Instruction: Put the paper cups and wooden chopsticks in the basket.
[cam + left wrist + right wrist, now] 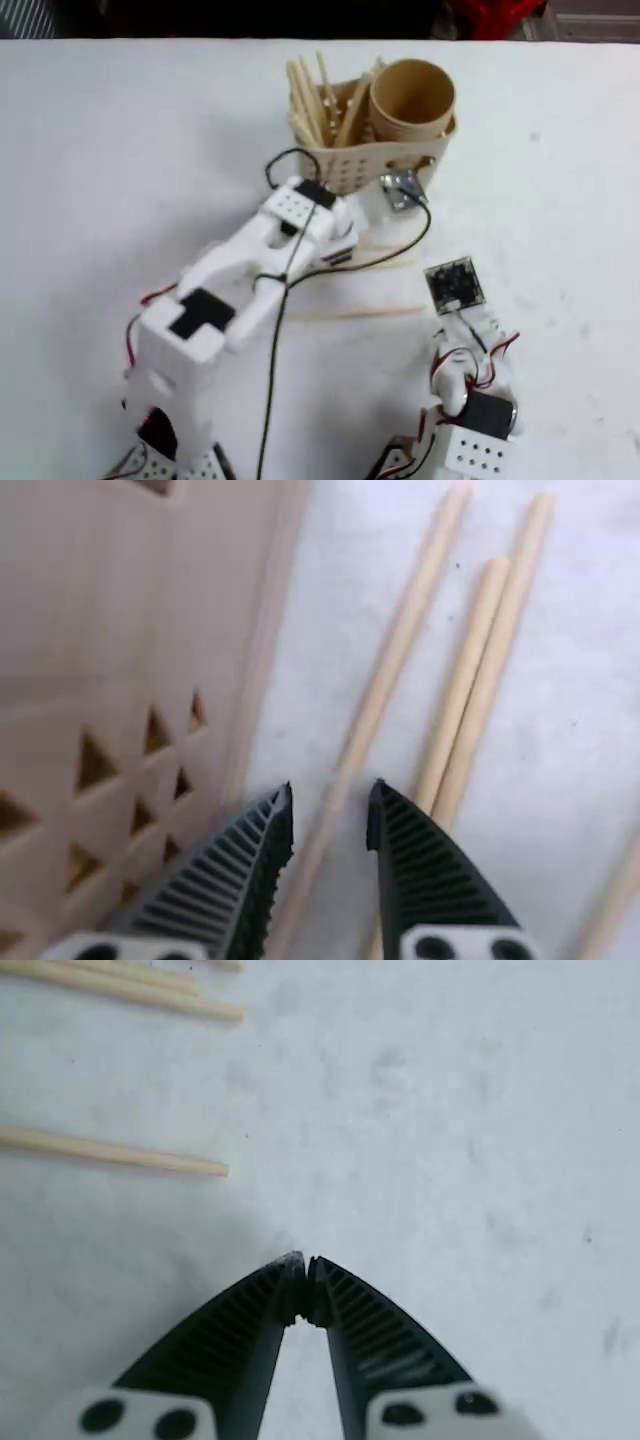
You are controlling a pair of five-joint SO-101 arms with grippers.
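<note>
Firstly, white table (100, 150), bearing a perforated beige basket (360, 165) at its far side that holds a stack of paper cups (412, 95) and a leaning bundle of wooden chopsticks (310, 100). Left gripper (330, 805), fingers slightly spread and gripping nothing, sits just beside the basket wall over loose chopsticks (400, 650) lying on the table. Right gripper (305, 1282), fingers pressed together and empty, hangs over bare table near them.

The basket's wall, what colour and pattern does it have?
The basket is beige with triangular holes; left wrist view shows it best.
</note>
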